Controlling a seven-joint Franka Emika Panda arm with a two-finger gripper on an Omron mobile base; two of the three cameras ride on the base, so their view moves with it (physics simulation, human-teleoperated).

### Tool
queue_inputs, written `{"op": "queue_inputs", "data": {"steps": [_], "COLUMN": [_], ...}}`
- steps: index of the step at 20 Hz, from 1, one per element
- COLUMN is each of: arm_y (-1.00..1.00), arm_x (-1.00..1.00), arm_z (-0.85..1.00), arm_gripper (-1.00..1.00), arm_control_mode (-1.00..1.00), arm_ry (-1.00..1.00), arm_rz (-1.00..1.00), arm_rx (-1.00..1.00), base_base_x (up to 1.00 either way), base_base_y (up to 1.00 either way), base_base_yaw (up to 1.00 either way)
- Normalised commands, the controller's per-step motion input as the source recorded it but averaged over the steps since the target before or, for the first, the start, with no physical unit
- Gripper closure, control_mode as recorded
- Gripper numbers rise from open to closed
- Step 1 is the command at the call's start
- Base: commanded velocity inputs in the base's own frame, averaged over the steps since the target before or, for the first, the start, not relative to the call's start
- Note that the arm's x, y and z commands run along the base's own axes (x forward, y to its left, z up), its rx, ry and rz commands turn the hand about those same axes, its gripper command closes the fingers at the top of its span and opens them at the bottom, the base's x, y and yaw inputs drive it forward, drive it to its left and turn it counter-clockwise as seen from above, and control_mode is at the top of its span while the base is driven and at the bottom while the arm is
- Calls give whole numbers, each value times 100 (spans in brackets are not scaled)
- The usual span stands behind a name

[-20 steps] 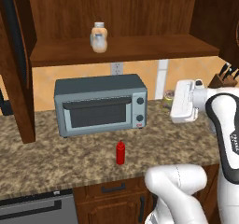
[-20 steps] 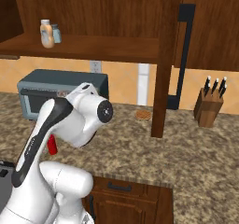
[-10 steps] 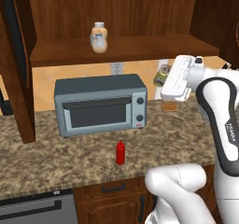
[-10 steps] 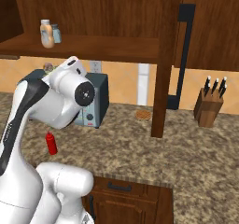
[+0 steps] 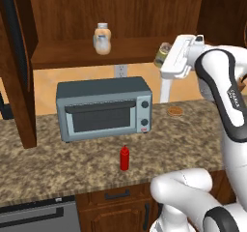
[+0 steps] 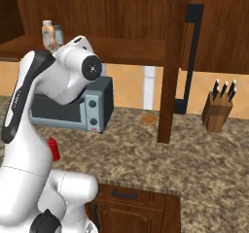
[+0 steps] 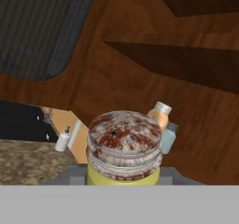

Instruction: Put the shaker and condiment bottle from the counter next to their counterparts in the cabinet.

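Shaker [image 5: 162, 55] clamped in hand [image 5: 168, 62], raised at cabinet shelf [image 5: 72, 57] height.
Yellow-green body and rusty grey cap directly ahead of hand in hand view; peach bottle [image 5: 102, 35] and greyish clear shaker [image 7: 168, 137] just beyond on shelf. Red condiment bottle [image 5: 125, 158] far below hand, upright on table [image 5: 58, 168] before toaster oven [image 5: 103, 108].

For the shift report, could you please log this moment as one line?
gripper: shut on shaker | raised by cabinet shelf | condiment bottle: on counter
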Motion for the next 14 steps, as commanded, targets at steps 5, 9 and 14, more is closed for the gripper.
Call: {"op": "queue_inputs", "data": {"steps": [5, 9, 14], "arm_y": [0, 0, 9], "arm_x": [73, 64, 42], "arm_z": [1, 37, 9], "arm_gripper": [100, 100, 100], "arm_control_mode": [-100, -100, -100], "arm_ry": [0, 0, 0], "arm_rz": [0, 0, -2], "arm_rx": [1, 4, 1], "base_base_x": [0, 0, 0], "base_base_y": [0, 0, 0], "base_base_yaw": [0, 0, 0]}}
